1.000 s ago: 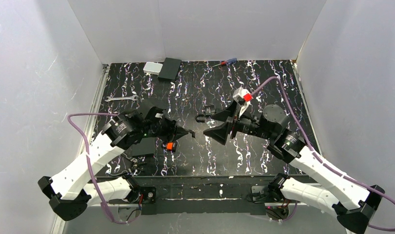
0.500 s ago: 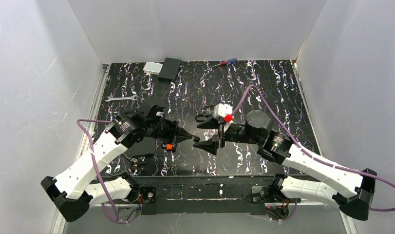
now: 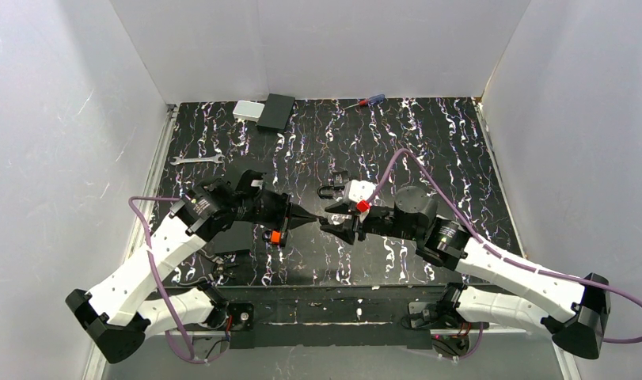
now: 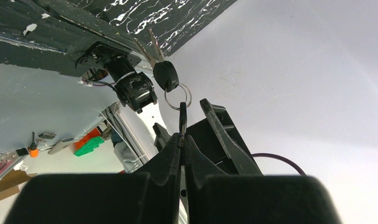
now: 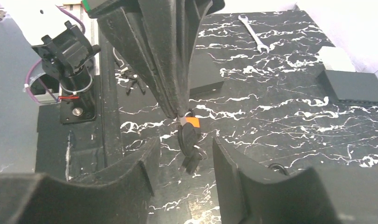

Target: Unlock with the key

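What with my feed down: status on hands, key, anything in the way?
Left hand shut on key bunch, held above table. Key dangles free. Right hand open, fingers flanking bunch. Nothing in the way.

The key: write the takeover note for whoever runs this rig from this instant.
Left gripper: shut, pinching a thin dark piece on the ring of the small metal key with dark head and silvery blade; the key dangles in mid-air.
Right gripper: open, one finger on either side of the key, not touching it.
Black padlock: lies untouched on the black marbled table, just beyond the two grippers.
Done: key is off the table.
Left: probably close the right gripper on the key, then insert it in the padlock and turn.
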Motion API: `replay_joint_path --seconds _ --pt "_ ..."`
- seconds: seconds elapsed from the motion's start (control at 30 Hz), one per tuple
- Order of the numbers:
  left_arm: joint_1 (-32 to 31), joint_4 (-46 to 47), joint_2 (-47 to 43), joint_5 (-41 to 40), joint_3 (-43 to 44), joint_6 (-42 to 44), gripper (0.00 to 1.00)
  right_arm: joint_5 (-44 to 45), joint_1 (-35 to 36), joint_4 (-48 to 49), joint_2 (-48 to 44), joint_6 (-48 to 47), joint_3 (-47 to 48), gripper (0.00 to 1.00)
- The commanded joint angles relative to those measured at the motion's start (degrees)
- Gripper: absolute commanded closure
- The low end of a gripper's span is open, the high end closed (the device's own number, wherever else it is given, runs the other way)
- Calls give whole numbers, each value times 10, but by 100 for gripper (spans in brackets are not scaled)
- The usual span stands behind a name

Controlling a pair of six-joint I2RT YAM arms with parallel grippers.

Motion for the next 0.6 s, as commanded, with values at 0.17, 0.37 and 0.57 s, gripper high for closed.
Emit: replay_joint_path --seconds 0.17,0.37,0.57 --pt "10 25 -11 39 -6 -20 100 49 3 53 -8 -41 0 57" --pt "13 43 -12 57 -14 -29 100 49 3 60 -3 -39 1 59" --pt "19 56 -19 67 -21 -43 100 59 3 65 -3 -44 1 64"
